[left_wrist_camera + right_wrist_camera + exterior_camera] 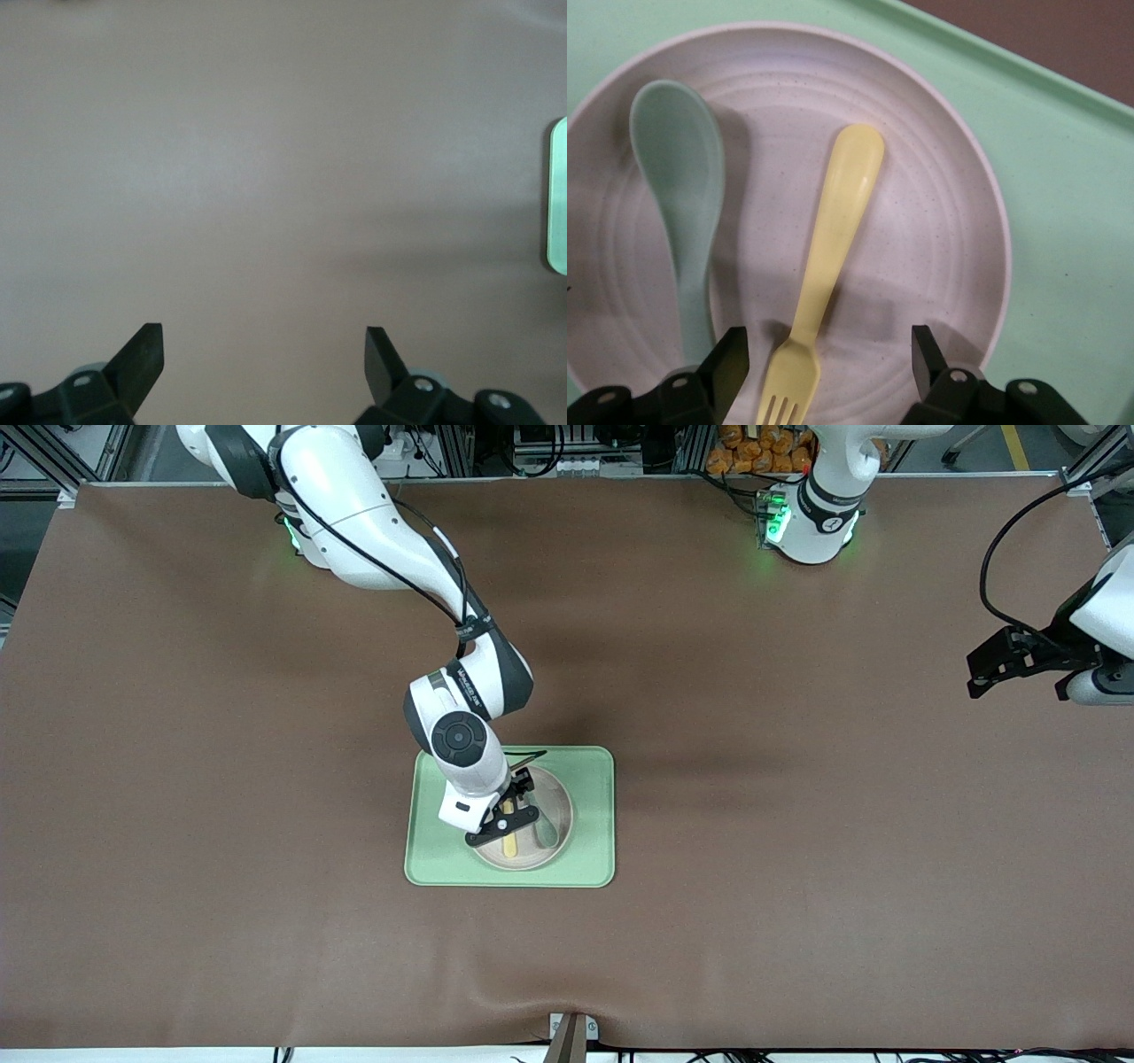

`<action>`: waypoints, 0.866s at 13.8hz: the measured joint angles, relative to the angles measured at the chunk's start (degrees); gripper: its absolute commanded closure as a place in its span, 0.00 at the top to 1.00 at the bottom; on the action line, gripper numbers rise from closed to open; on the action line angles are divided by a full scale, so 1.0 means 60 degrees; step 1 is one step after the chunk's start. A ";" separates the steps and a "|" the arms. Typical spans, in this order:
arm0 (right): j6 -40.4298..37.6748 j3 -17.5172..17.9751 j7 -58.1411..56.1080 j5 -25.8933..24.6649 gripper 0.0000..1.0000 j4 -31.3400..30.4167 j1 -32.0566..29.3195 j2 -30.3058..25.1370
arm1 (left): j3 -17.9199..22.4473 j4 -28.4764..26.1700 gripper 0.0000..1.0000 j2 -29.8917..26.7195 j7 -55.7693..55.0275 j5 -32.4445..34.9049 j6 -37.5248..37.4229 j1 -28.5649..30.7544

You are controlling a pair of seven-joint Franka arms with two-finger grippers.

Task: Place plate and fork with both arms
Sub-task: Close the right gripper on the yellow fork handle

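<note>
The beige-pink plate [554, 815] lies on the light-green tray [594, 824] in the middle of the table. The pale-yellow fork [511, 841] lies flat on the plate beside a grey-green spoon [542, 831]. In the right wrist view the fork [828, 257] and the spoon [682, 186] lie side by side on the plate [939, 221]. My right gripper [507, 815] hangs open just over the plate, its fingers astride the fork's tine end [830, 354], holding nothing. My left gripper [997, 664] is open and empty, up over the left arm's end of the table [264, 341].
The brown table mat [797, 824] spreads wide around the tray. In the left wrist view only bare mat [266, 177] and a sliver of the tray's edge [558, 195] show. A small bracket [571, 1032] sits at the table's near edge.
</note>
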 measured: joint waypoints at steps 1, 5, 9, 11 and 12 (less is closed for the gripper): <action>0.0002 0.0000 0.0006 0.0000 0.80 0.0000 0.0000 0.0008 | 0.0000 0.0004 1.00 -0.0064 -0.0001 0.0000 -0.0207 -0.0010; 0.0002 0.0000 0.0010 0.0002 0.80 0.0000 0.0000 0.0029 | 0.0000 0.0003 1.00 -0.0120 -0.0019 0.0000 -0.0354 -0.0029; 0.0009 -0.0001 0.0020 0.0118 0.80 0.0000 0.0000 0.0131 | 0.0001 0.0002 1.00 -0.0120 -0.0018 0.0000 -0.0364 -0.0034; 0.0043 -0.0002 0.0020 0.0390 0.80 0.0000 0.0000 0.0203 | 0.0002 0.0002 1.00 -0.0120 -0.0014 0.0000 -0.0364 -0.0034; 0.0112 -0.0002 0.0020 0.0466 0.80 -0.0005 0.0000 0.0228 | 0.0003 0.0002 1.00 -0.0120 -0.0014 0.0000 -0.0364 -0.0034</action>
